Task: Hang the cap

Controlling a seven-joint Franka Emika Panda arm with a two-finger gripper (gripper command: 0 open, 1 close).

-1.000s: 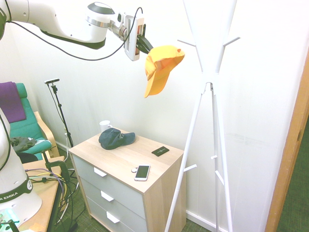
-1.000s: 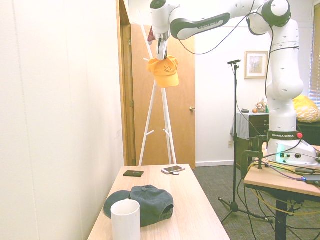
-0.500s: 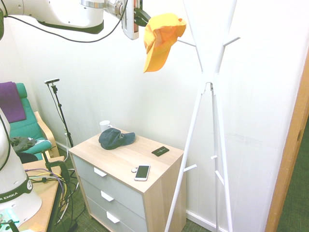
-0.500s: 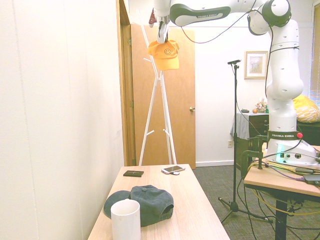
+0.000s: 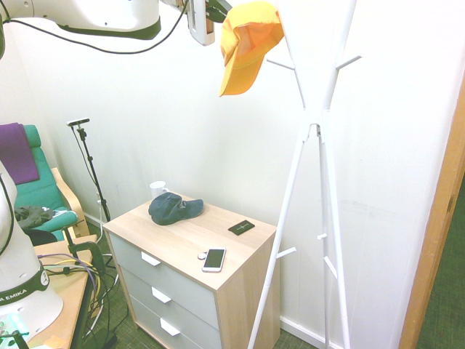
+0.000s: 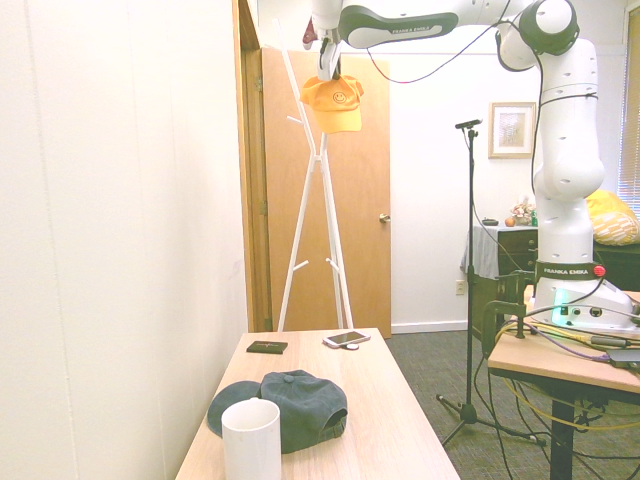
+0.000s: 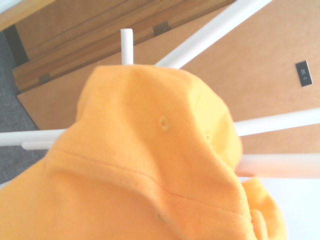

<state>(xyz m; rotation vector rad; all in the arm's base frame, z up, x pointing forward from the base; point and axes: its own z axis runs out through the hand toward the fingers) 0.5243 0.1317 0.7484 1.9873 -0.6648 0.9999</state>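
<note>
Reading the first exterior view from the left, we see a green armchair (image 5: 40, 196) with a purple cloth (image 5: 16, 151) over its back. Next comes a wooden chest of drawers (image 5: 192, 283) against the white wall. On its top stand a white mug (image 5: 158, 188), a dark blue cap (image 5: 173, 208), a white phone (image 5: 213, 259) near the front edge and a small black card (image 5: 241, 227) further back.

High above the chest, at the top edge of the picture, our tool (image 5: 216, 10) is clamped shut on the yellow cap (image 5: 247, 42). The cap hangs from it in the air with its brim pointing down. Just to the right of the cap rises the white coat stand (image 5: 314, 138); we cannot tell whether the cap touches one of its pegs.

In the second exterior view the cap (image 6: 335, 100) shows a smiley face and hangs in front of the stand's (image 6: 315, 200) upper part, by the wooden door (image 6: 350, 190). The wrist view is mostly filled with yellow fabric (image 7: 150, 165), with white pegs (image 7: 127, 46) poking out around it.
</note>
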